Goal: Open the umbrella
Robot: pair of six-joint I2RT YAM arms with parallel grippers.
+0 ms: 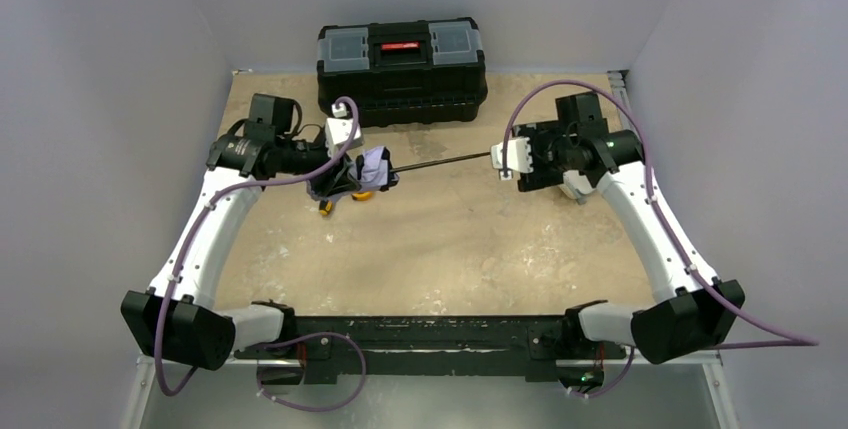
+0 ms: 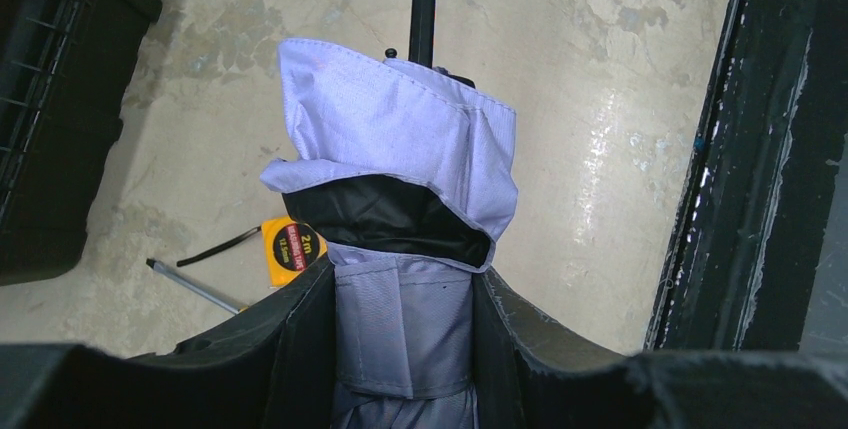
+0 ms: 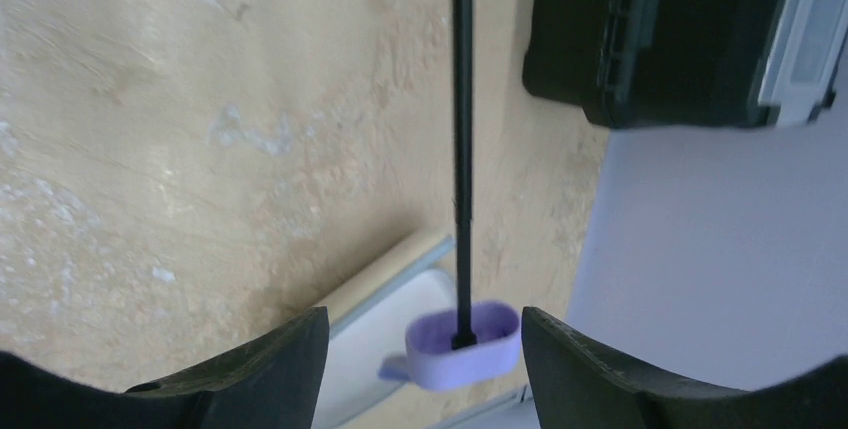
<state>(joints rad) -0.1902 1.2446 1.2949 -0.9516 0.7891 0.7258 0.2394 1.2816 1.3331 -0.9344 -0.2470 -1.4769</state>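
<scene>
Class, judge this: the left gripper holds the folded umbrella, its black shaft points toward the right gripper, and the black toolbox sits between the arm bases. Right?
Not quite. The top view shows the toolbox at the far edge of the table instead. The rest stands: the left gripper holds the folded umbrella, its shaft pointing toward the right gripper.

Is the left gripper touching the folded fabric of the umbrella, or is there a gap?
Touching. The left wrist view shows the left gripper closed around the umbrella. Its folded lavender fabric fills the space between the black jaws, with no gap on either side.
</scene>
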